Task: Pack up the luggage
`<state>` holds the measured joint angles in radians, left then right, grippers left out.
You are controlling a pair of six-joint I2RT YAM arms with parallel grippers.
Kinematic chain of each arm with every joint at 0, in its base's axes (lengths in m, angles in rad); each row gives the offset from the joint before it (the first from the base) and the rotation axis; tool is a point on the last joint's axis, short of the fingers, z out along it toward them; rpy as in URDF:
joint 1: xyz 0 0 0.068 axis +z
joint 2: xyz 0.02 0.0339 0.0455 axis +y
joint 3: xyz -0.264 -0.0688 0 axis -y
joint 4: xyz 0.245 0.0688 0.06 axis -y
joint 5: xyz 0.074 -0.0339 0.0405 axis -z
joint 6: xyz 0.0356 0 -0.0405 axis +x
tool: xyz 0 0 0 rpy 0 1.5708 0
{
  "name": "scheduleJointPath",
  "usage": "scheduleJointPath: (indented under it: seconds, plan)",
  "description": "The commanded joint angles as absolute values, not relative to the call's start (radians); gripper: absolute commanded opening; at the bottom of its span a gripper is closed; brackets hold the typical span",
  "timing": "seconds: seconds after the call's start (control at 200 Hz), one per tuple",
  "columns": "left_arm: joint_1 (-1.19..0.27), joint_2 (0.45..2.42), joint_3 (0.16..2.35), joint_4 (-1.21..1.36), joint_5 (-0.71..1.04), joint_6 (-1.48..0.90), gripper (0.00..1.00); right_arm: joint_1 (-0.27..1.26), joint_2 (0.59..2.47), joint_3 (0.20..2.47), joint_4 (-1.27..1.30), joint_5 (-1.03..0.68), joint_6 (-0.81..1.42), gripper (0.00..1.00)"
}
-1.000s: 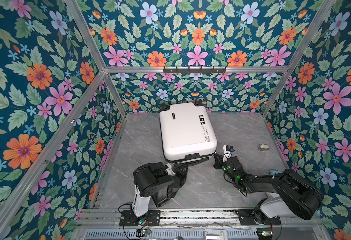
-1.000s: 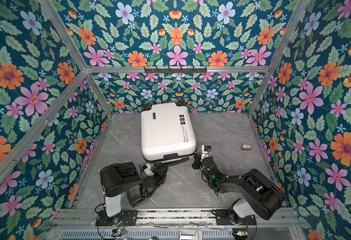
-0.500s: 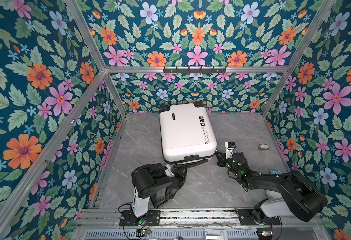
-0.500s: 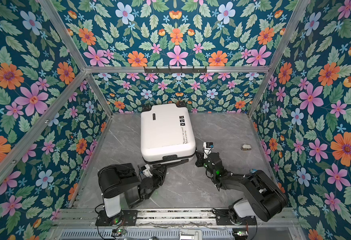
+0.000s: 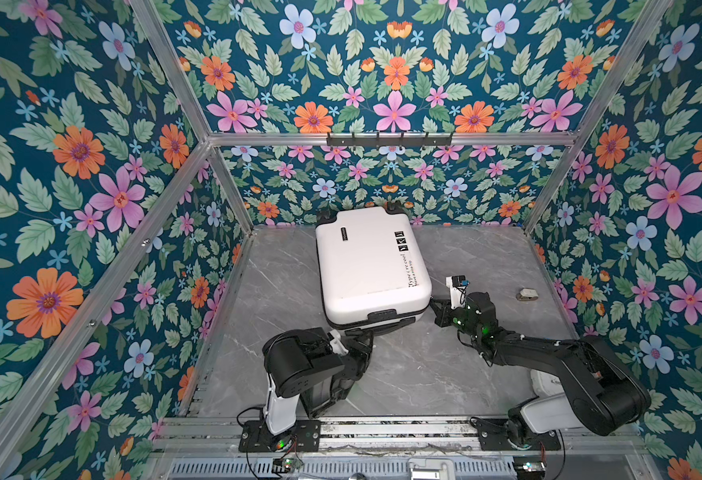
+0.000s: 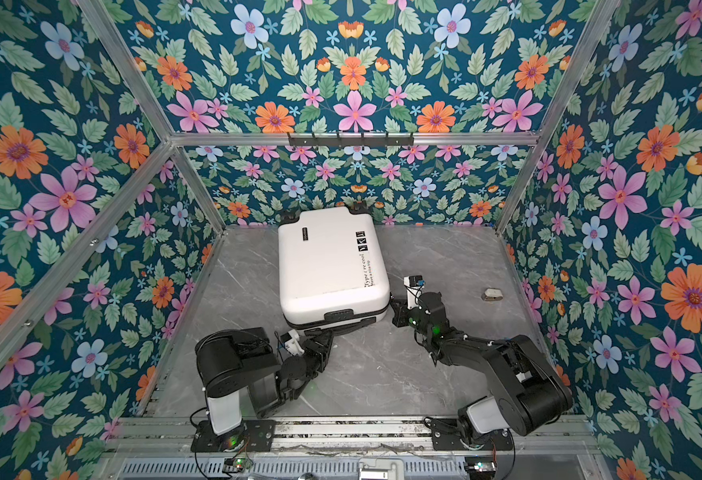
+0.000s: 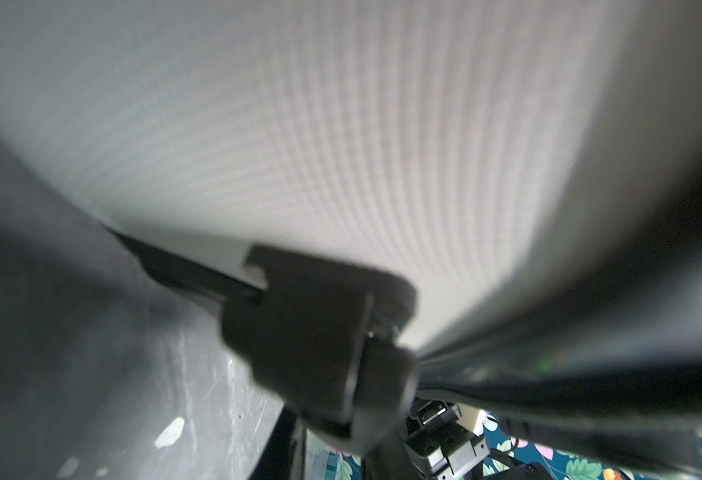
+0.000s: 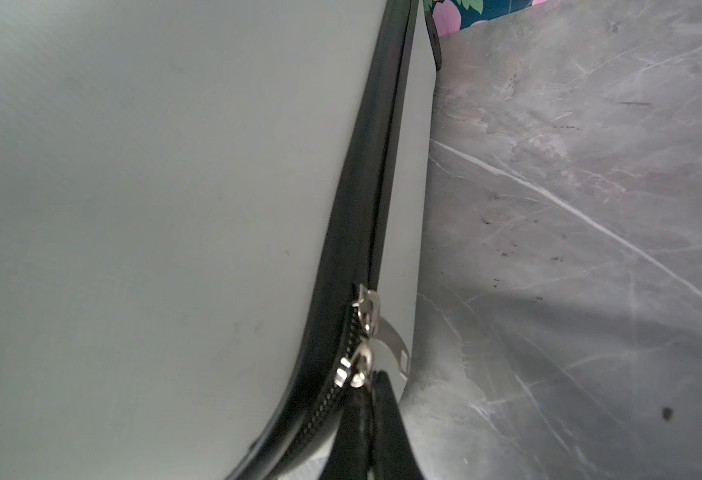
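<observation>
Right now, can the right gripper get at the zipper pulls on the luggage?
Probably yes: the shut right gripper sits at the two zipper pulls on the seam of the luggage, nothing between. Whether it pinches one, I cannot tell.

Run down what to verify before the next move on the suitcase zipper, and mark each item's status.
1. Luggage lying flat on the table, lid down: ok.
2. Right gripper shut, tip at the zipper sliders: ok.
3. Anything pinched between its fingers: cannot tell.
4. Left gripper at the near edge, bracing the shell: cannot tell, its wrist view is blurred.
5. Small grey object lying apart from the luggage, toward the right wall: ok.
</observation>
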<state>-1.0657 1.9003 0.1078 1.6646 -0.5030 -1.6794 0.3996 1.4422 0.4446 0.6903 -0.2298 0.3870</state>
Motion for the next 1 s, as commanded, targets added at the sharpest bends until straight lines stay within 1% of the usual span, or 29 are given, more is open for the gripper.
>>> scheduleJointPath:
  seconds: [0.0,0.08,0.13,0.19,0.245,0.325,0.425,0.48,0.66,0.715,0.74,0.81,0.9,0.995]
  plan:
    - [-1.066,1.897,0.097,1.669,-0.553,-1.64,0.0,0.393,1.443,0.468,0.705,-0.197,0.362,0.0]
    - [-1.066,1.872,0.099,1.667,-0.553,-1.603,0.0,0.393,1.44,0.489,0.648,-0.238,0.352,0.0]
    - [-1.066,1.846,0.102,1.656,-0.553,-1.575,0.0,0.392,1.434,0.498,0.614,-0.263,0.345,0.24]
    - [-1.066,1.795,0.113,1.595,-0.547,-1.545,0.13,0.393,1.419,0.489,0.598,-0.277,0.339,0.4]
    - [-1.066,1.731,0.13,1.492,-0.538,-1.523,0.29,0.392,1.393,0.47,0.588,-0.267,0.34,0.52]
    - [-1.073,1.626,0.162,1.306,-0.528,-1.471,0.48,0.392,1.339,0.446,0.556,-0.235,0.334,0.65]
    - [-1.097,1.492,0.201,1.069,-0.542,-1.42,0.63,0.393,1.265,0.427,0.499,-0.208,0.315,0.73]
    - [-1.115,1.433,0.216,0.959,-0.553,-1.404,0.67,0.392,1.223,0.42,0.463,-0.186,0.305,0.76]
    - [-1.174,1.288,0.259,0.711,-0.574,-1.312,0.74,0.391,1.082,0.4,0.369,-0.114,0.273,0.89]
    - [-1.182,1.246,0.291,0.633,-0.572,-1.244,0.76,0.392,1.036,0.4,0.338,-0.08,0.271,0.92]
    - [-1.184,1.226,0.308,0.599,-0.572,-1.21,0.8,0.392,1.015,0.401,0.322,-0.054,0.272,0.94]
    - [-1.184,1.165,0.366,0.498,-0.573,-1.084,0.84,0.393,0.962,0.415,0.267,0.013,0.278,0.98]
    - [-1.184,1.084,0.451,0.381,-0.6,-0.894,0.85,0.393,0.901,0.447,0.206,0.09,0.296,0.99]
    - [-1.184,1.005,0.511,0.319,-0.678,-0.711,0.86,0.392,0.844,0.472,0.186,0.11,0.3,0.99]
